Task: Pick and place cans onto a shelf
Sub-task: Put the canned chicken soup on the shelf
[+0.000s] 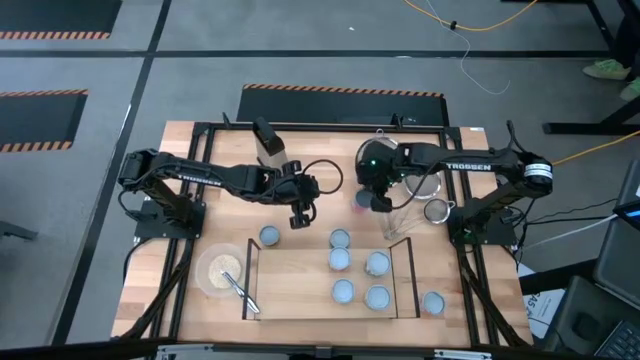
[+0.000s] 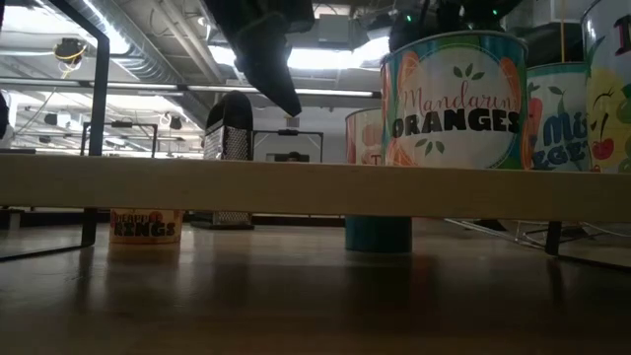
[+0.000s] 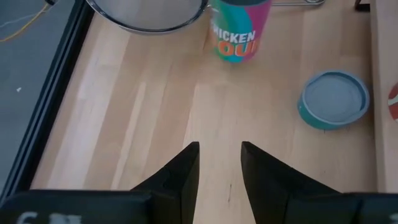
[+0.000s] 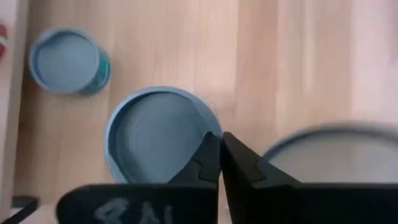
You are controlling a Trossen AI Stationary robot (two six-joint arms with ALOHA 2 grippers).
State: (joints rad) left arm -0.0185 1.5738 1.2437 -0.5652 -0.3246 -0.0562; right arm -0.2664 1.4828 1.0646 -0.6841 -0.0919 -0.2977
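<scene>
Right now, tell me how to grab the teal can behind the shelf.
Take the teal can by its curved side wall, from straight above: it stands upright, lid up. The shelf crowds one side, so probably pinch parallel to that edge.

Two dark robot arms reach inward over a table from opposite sides. The left arm extends from the left edge toward the centre, its left gripper (image 1: 300, 216) pointing down, fingers (image 3: 180, 177) a narrow gap apart and empty. The right arm stretches from the right edge, its right gripper (image 1: 381, 203) pointing down, fingers (image 4: 202, 163) pressed together.
</scene>
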